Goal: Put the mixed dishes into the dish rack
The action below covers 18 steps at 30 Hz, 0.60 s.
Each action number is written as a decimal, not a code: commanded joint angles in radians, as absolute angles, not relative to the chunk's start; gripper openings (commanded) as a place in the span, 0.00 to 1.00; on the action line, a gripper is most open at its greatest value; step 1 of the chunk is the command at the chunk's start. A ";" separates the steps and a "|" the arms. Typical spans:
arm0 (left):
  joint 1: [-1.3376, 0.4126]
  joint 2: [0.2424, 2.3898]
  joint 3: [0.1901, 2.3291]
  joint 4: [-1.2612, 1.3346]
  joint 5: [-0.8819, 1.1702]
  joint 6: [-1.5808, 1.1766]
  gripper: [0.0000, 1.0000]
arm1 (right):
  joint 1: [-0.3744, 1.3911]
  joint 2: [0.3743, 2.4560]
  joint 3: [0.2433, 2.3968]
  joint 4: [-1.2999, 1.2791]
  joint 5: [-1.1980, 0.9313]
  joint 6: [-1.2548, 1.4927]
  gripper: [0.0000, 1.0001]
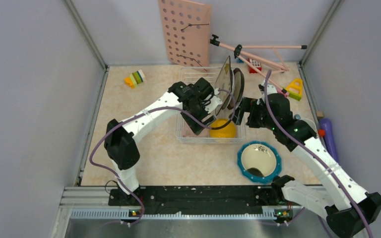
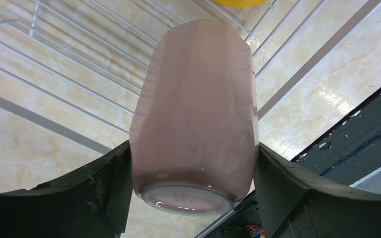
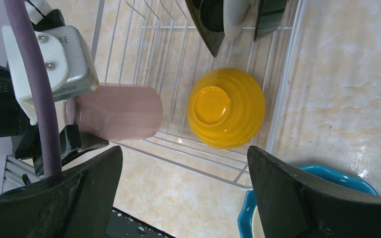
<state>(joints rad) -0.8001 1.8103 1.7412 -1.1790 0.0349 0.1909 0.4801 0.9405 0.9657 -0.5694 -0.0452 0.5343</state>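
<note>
Pink cup (image 2: 196, 114) is held upside down between the left gripper (image 2: 192, 146) fingers, which stand wide and press on its two flanks. It hangs over the near-left part of the dish rack (image 1: 191, 77); whether it touches the wires cannot be told. Just beside it, inside the rack at the near-right corner, the yellow-orange bowl (image 3: 225, 106) sits upside down. Farther back a square plate (image 1: 224, 79) and a brown-rimmed round plate (image 1: 238, 85) stand on edge between the prongs.

The right gripper (image 3: 183, 153) hovers at the rack's right side with its fingers spread wide and nothing between them. The teal dish (image 1: 240, 161) with its cream inside sits on the table outside the rack, near its front-right corner.

The left wrist view shows the contact of the fingers on the cup, which the top view hides behind the arm. The right wrist view shows the gap between cup and bowl. Only the top view takes in the pink pegboard (image 1: 183, 32), a pink folding frame (image 1: 258, 53) and toy blocks (image 1: 135, 78) along the far edge.

Bare wire floor shows under and behind the cup, left of the plates.
</note>
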 commanded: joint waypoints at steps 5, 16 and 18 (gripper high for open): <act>-0.806 1.843 1.745 -1.182 0.078 0.214 0.07 | 0.469 0.901 0.980 -0.548 -0.005 0.522 0.93; -0.806 1.938 1.797 -1.243 0.009 0.191 0.17 | 0.469 0.871 0.962 -0.558 -0.005 0.525 0.93; -0.805 1.953 1.814 -1.251 0.010 0.180 0.20 | 0.469 0.871 0.965 -0.562 -0.005 0.525 0.93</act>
